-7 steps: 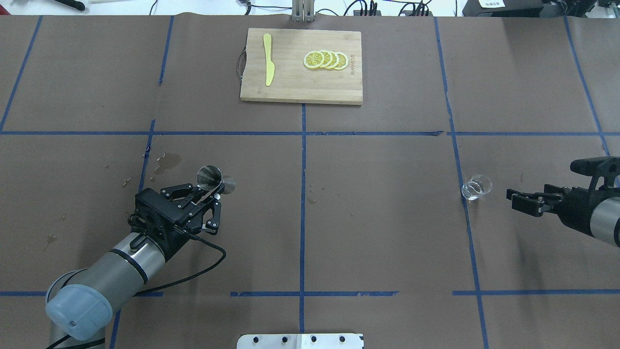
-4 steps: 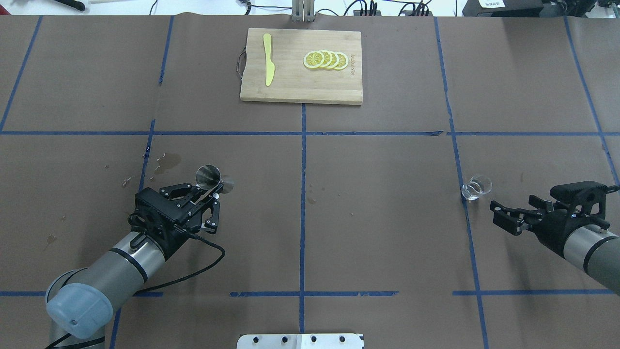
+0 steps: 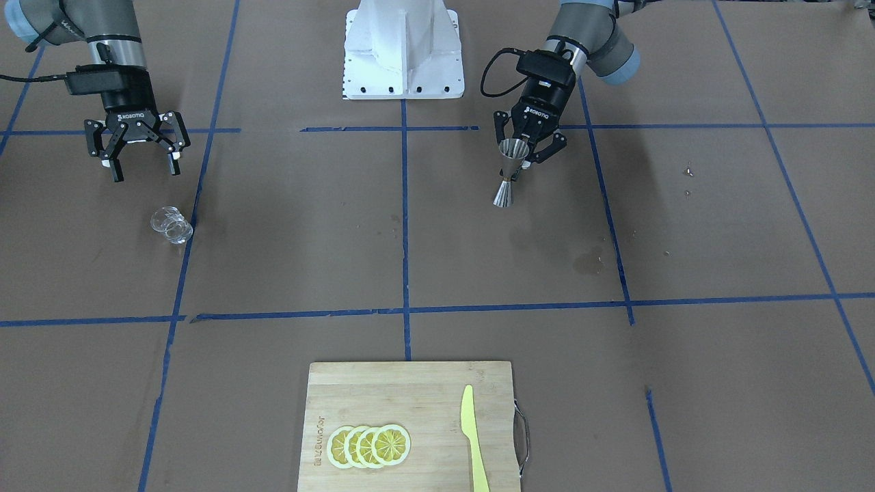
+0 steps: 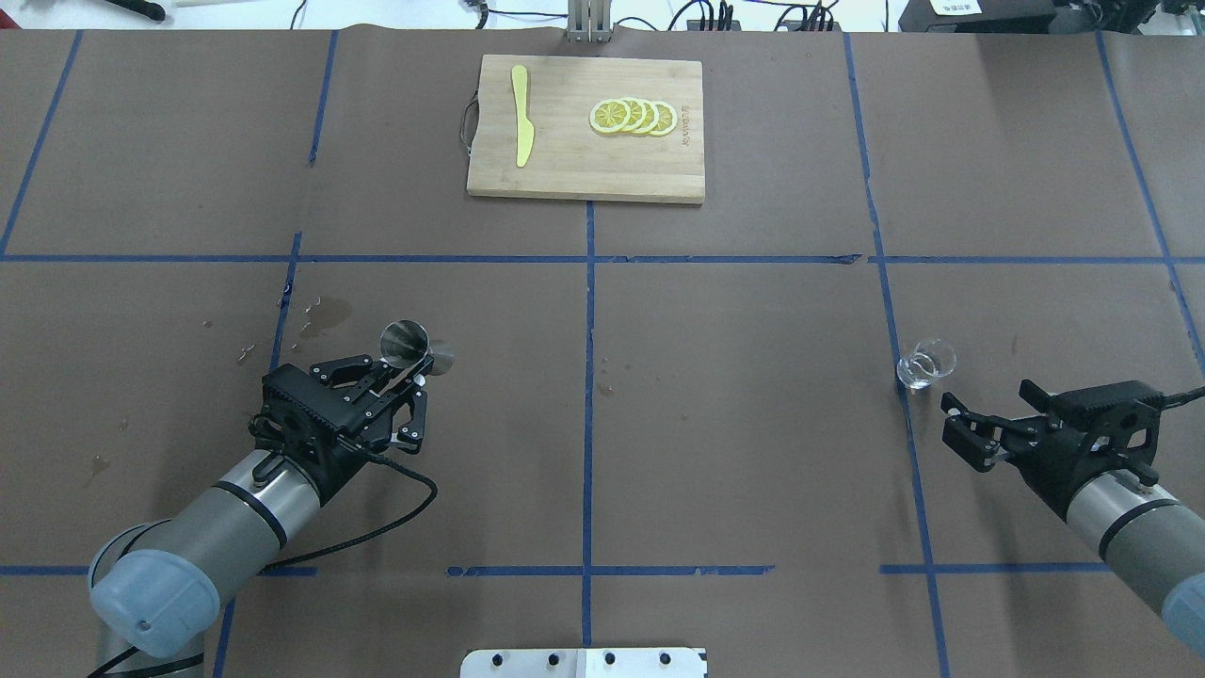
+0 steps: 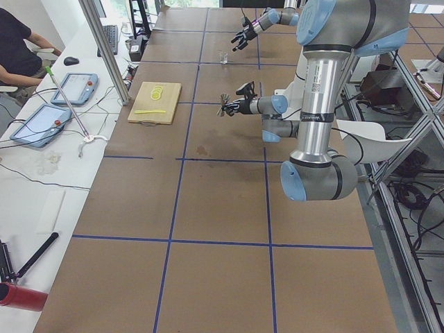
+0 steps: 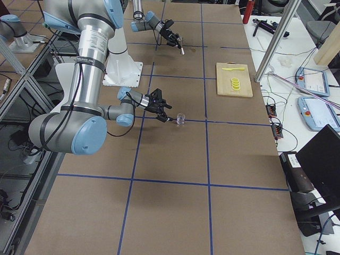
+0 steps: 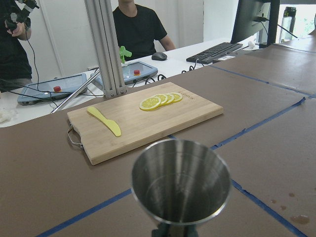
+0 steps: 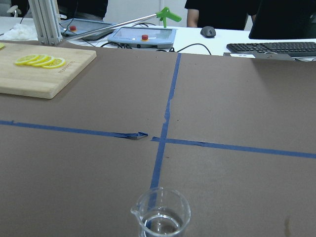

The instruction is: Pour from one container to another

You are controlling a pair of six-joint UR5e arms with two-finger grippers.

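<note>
At the lower right of the overhead view, my right claw [image 4: 949, 421] stood with its fingers spread wide. Within the last second it had swung down from the right edge and turned toward the clear glass [image 4: 925, 363]. The glass stood upright on the blue tape line just beyond the fingertips, untouched, with a little liquid in its bottom. At centre left, my left claw [image 4: 419, 370] remained clamped on the steel jigger [image 4: 407, 344], mouth up and almost unmoved. Judgement: the grasp on the glass was being lined up, and pouring had not begun. At top centre lay the cutting board [image 4: 584, 179] with lemon slices [image 4: 633, 116].
</note>
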